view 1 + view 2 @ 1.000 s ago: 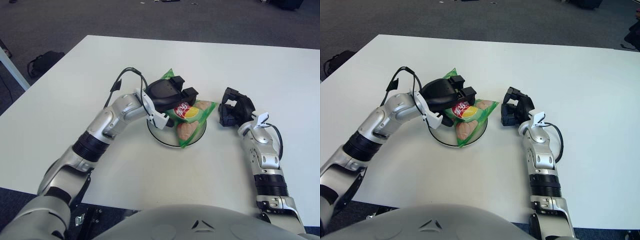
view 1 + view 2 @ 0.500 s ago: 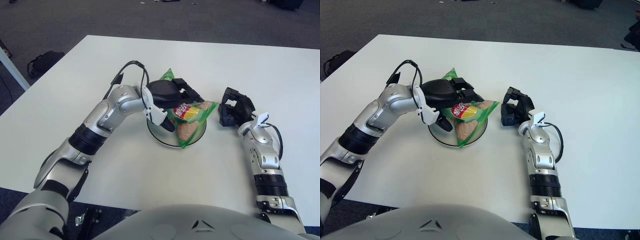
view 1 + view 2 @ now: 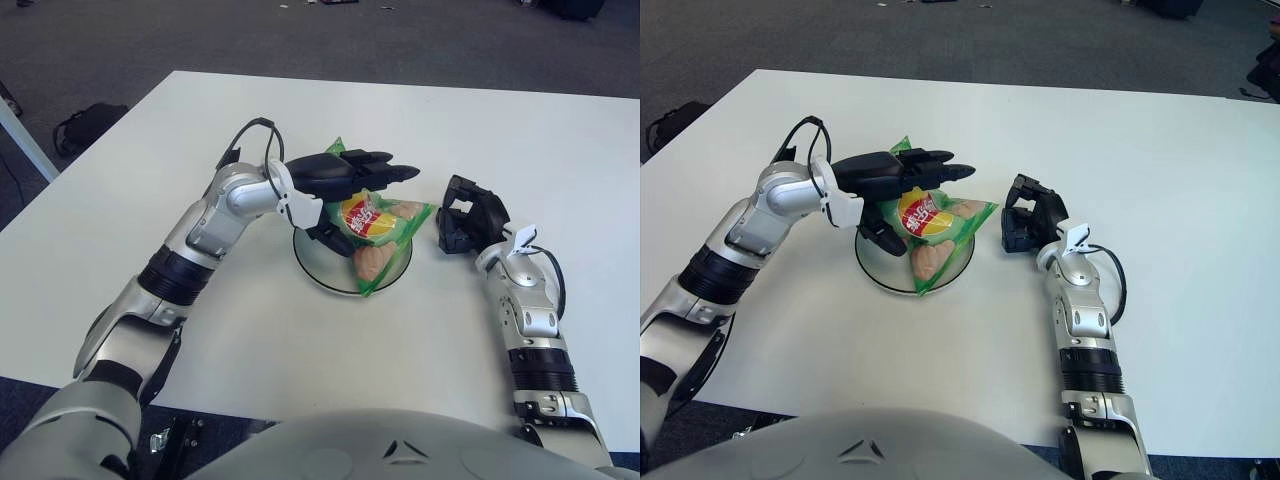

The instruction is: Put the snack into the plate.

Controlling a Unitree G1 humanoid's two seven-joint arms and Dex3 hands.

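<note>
Green snack bag (image 3: 375, 228) lying across the plate (image 3: 325, 274) near the middle of the white counter (image 3: 150, 160), one corner poking past the rim toward the far edge, another hanging over the near rim. Printed face up, resting flat, apparently under no grip: looks like delivery done, bag supported by the dish alone.

Left hand (image 3: 350, 172) spread flat above the far part of the bag, fingers (image 3: 395, 172) straight and pointing toward the right edge, thumb tucked low by the plate's left rim. Open, holding nothing; probably posed so to clear the bag without dragging it off. Contact between the underside of the palm and the bag impossible to rule out from here.

Right hand (image 3: 465, 218) parked on the counter just beside the plate's right rim, close to the bag's right corner but apart from it, fingers curled in on themselves around nothing.

Bag thus beneath and slightly nearer than the left hand, between both hands. Remaining step, by judgement: lifting the left arm away cleanly. Risk: a fingertip catching the crinkly foil and tugging the light bag over the rim.
</note>
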